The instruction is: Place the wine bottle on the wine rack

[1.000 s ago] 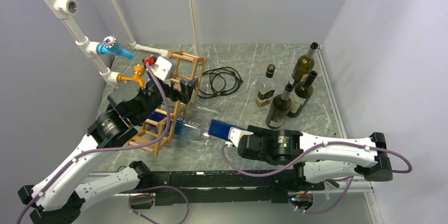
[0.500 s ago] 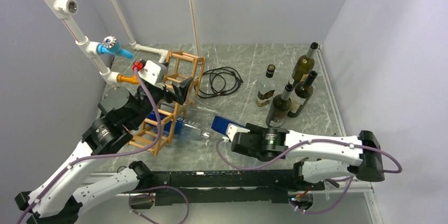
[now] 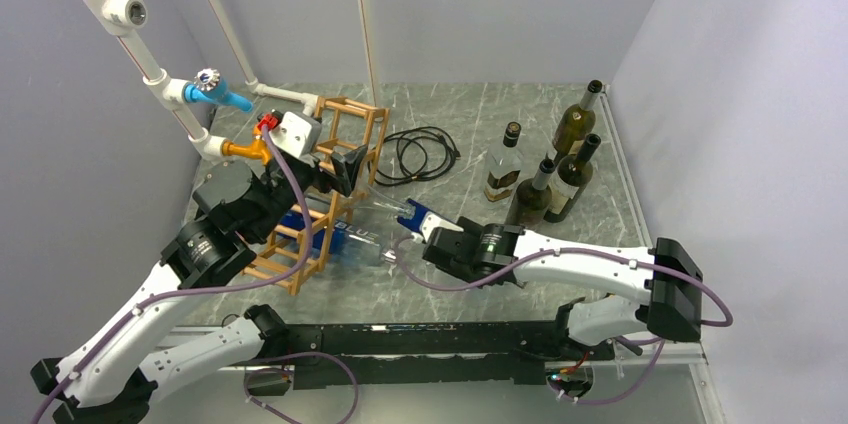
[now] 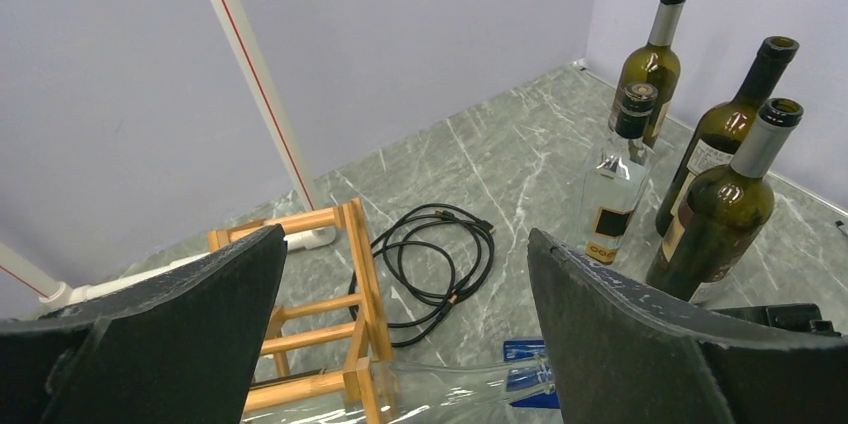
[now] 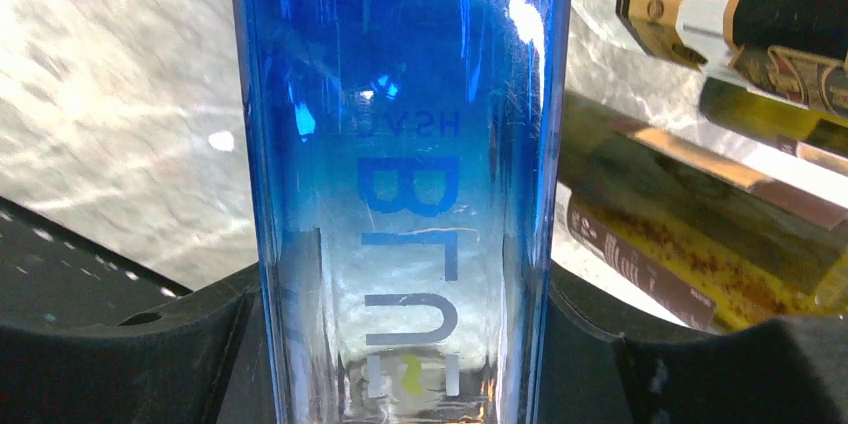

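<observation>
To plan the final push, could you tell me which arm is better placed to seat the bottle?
Probably right: the right gripper holds the bottle, which is still outside the wine rack; the left gripper hangs open above, holding nothing.

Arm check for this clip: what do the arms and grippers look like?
The left arm and right arm share white shells, black joint housings and a purple cable each. The left wrist carries a white camera box with a red plug. The left fingers are flat, dark wedges.

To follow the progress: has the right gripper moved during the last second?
Yes. The right gripper went up and left in the top view, closer to the wine rack.
</observation>
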